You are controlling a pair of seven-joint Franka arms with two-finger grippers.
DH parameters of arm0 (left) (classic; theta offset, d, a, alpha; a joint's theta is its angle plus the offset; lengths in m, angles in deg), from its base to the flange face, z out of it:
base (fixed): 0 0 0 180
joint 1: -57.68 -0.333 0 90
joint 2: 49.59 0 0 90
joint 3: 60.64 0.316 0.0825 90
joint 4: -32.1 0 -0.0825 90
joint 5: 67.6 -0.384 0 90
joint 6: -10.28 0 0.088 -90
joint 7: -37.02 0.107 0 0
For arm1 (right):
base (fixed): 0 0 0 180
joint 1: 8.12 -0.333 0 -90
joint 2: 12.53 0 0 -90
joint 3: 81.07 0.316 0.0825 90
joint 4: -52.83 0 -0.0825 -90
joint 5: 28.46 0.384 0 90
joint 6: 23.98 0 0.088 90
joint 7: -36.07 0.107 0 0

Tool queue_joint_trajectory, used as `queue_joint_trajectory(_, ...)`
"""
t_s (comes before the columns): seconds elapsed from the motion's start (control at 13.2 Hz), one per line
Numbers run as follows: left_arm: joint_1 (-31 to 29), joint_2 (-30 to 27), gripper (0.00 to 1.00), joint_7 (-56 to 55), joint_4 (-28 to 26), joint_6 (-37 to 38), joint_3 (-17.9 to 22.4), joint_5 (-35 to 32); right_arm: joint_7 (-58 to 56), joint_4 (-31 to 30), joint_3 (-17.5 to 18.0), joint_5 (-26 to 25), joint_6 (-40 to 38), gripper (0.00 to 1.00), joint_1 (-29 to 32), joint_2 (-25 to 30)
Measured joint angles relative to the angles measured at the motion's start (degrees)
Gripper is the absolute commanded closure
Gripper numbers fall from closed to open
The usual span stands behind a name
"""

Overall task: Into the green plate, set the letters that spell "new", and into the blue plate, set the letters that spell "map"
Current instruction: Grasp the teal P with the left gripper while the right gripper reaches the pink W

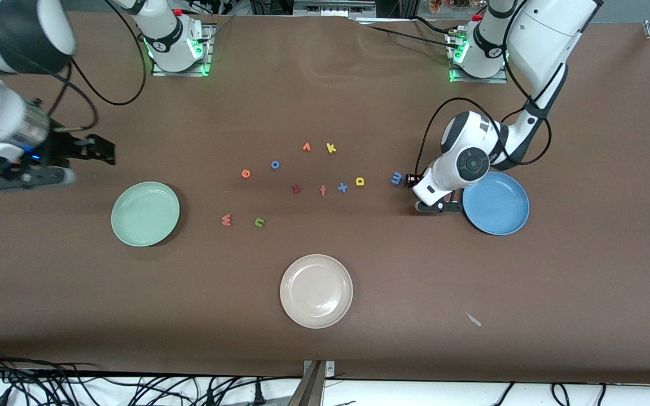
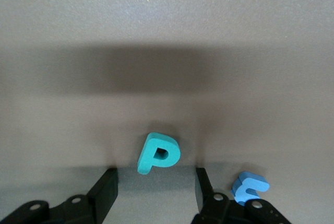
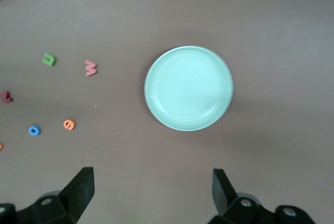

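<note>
My left gripper (image 1: 411, 180) is down at the table beside the blue plate (image 1: 496, 204), open. In the left wrist view the teal "p" (image 2: 159, 153) lies just off the gripper's (image 2: 155, 178) tips, touching neither finger. The blue "m" (image 1: 396, 179) (image 2: 249, 186) lies beside one finger, outside the jaws. The yellow "a" (image 1: 360, 181) is toward mid-table. The green "n" (image 1: 259, 222), salmon "w" (image 1: 227, 220) and orange "e" (image 1: 246, 173) lie between mid-table and the green plate (image 1: 145, 213) (image 3: 189, 88). My right gripper (image 1: 99, 150) (image 3: 153, 179) is moving, open, in the air by the green plate. Both plates are empty.
A cream plate (image 1: 316, 291) sits nearer the front camera at mid-table. Other letters lie mid-table: an orange pointed one (image 1: 306, 147), yellow "k" (image 1: 331, 148), blue "o" (image 1: 275, 164), dark red "z" (image 1: 296, 189), salmon "f" (image 1: 323, 190), blue "x" (image 1: 342, 187).
</note>
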Motion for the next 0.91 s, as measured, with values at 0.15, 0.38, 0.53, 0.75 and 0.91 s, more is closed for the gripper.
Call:
queue_joint_trajectory(0.15, 0.00, 0.00, 0.33, -0.04, 0.01, 0.00, 0.02, 0.00, 0.82, 0.00, 0.14, 0.01, 1.61, 0.00, -2.01, -3.05)
queue_joint_trajectory(0.38, 0.06, 0.01, 0.33, -0.15, 0.03, -0.02, 0.02, -0.59, 6.33, -0.10, 0.20, 0.02, 6.38, 0.00, -4.53, -6.53)
queue_joint_trajectory(0.53, 0.30, 0.15, 0.32, -1.94, 0.20, -0.04, -0.01, -2.55, 11.75, -0.74, 0.25, 0.04, 10.66, 0.00, -7.14, -8.92)
queue_joint_trajectory(0.75, 0.67, 0.86, 0.32, -6.85, 1.32, -0.01, -0.25, -7.97, 19.41, -5.32, 0.31, 0.03, 21.81, 0.00, -10.90, -12.07)
queue_joint_trajectory(0.91, 0.77, 0.88, 0.33, -7.43, 1.40, -0.01, -0.26, -8.56, 23.26, -9.35, 0.32, 0.03, 29.66, 0.00, -12.27, -13.64)
